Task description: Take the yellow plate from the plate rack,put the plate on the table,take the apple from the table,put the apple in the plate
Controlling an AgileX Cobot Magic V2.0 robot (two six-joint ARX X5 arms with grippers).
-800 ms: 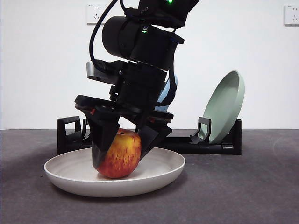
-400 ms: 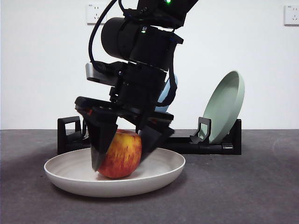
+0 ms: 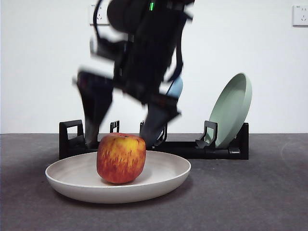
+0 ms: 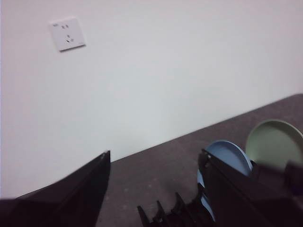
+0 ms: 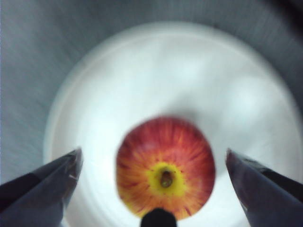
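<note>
The red-and-yellow apple (image 3: 121,159) (image 5: 165,165) sits upright inside the cream yellow plate (image 3: 166,182) (image 5: 94,94), which lies flat on the dark grey table (image 3: 250,192). My right gripper (image 3: 121,131) (image 5: 152,153) hovers just above the apple, blurred by motion. It is open, its jaws spread wide to either side and touching nothing. The black plate rack (image 3: 226,150) (image 4: 165,213) stands behind the plate. My left gripper (image 4: 155,156) is open and empty, looking toward the rack and the wall.
A sage-green plate (image 3: 233,108) (image 4: 274,142) leans in the rack's right end. A blue plate (image 3: 175,89) (image 4: 227,158) stands in the rack, partly hidden behind the arm. White wall outlets (image 3: 301,14) (image 4: 67,34) are mounted on the back wall.
The right gripper let go of the apple, opened wide and rose quickly. The apple stays upright in the plate.
</note>
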